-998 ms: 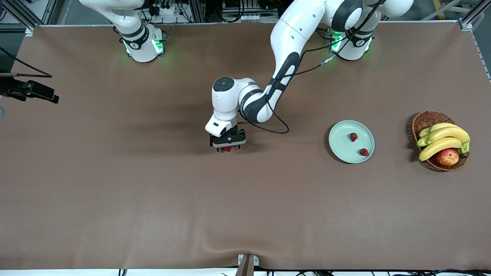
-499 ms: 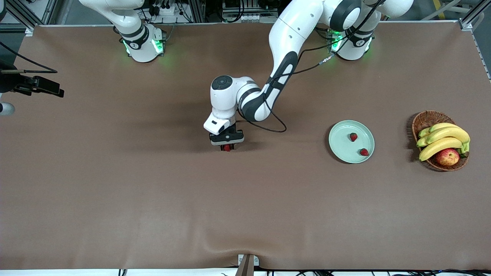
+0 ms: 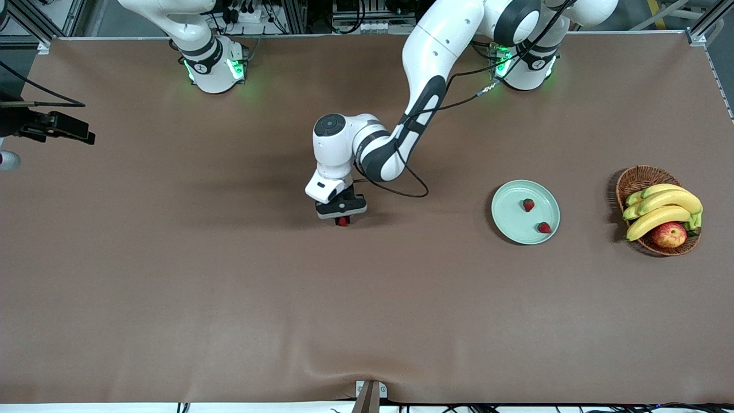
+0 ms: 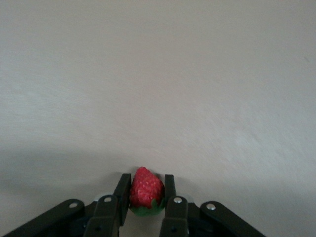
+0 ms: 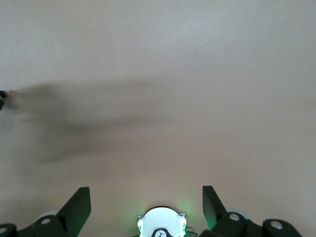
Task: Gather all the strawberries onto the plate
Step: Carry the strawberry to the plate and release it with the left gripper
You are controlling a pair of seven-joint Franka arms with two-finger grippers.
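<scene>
My left gripper (image 3: 342, 220) is down at the middle of the brown table (image 3: 229, 287), and its two black fingers (image 4: 121, 195) are pressed together on a strawberry (image 4: 146, 197). The berry sits upright between my pads, red tip pointing away from my wrist, green cap tucked back toward my palm. From the front view only a small red spot of it (image 3: 342, 221) shows just under my fingertips.

The plate (image 3: 507, 221) lies well apart from those fingers, toward my left arm's end of the table. Two more strawberries rest in it: one (image 3: 528, 204) near its centre, the other (image 3: 544, 228) close to the rim nearer the front camera. The two are apart from each other.

Past the plate, still toward that same end, stands a wicker basket (image 3: 636, 178) with bananas (image 3: 665, 209) and an apple (image 3: 669, 234).

My right gripper (image 5: 146, 197) waits at the right arm's end of the table, over bare cloth, its fingers (image 5: 79, 205) spread wide with nothing between them.
</scene>
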